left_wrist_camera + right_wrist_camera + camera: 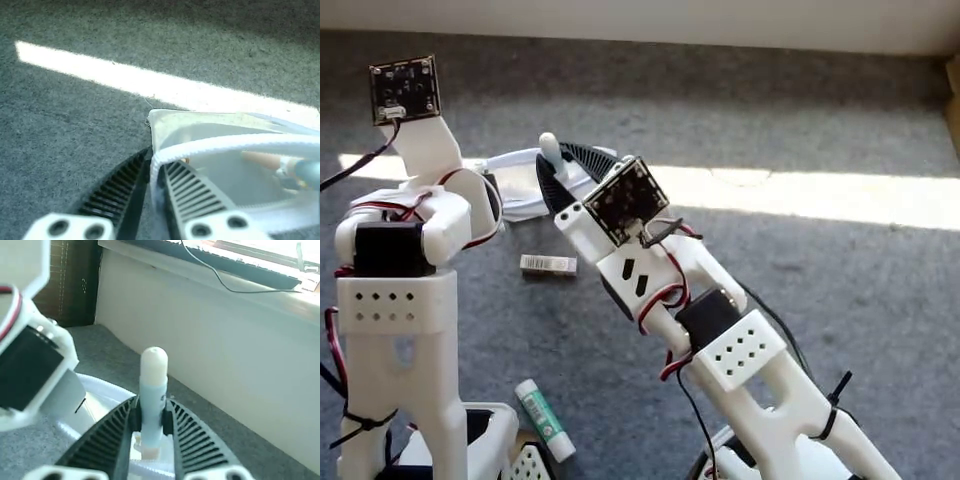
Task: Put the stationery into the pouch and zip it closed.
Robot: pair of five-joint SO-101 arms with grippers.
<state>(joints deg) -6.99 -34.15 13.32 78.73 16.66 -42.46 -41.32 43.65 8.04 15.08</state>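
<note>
Near: right gripper (150, 412) clamped on white-capped blue pen (152, 375), held upright, its lower end hidden between the fingers. Just under that gripper sits the pouch (107, 395), open and largely covered by both arms in the high view. The left gripper (151, 162) is pinched on the pouch's zipper edge (225, 145); items inside are blurred, can't identify. Farther back toward the arm bases, on the carpet (820, 120): small labelled block (548, 264), then glue stick (544, 420).

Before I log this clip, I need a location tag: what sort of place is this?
Likely an indoor room, carpeted: grey carpet, a strip of sunlight across it, and a pale wall beneath a ledge carrying a cable.
</note>
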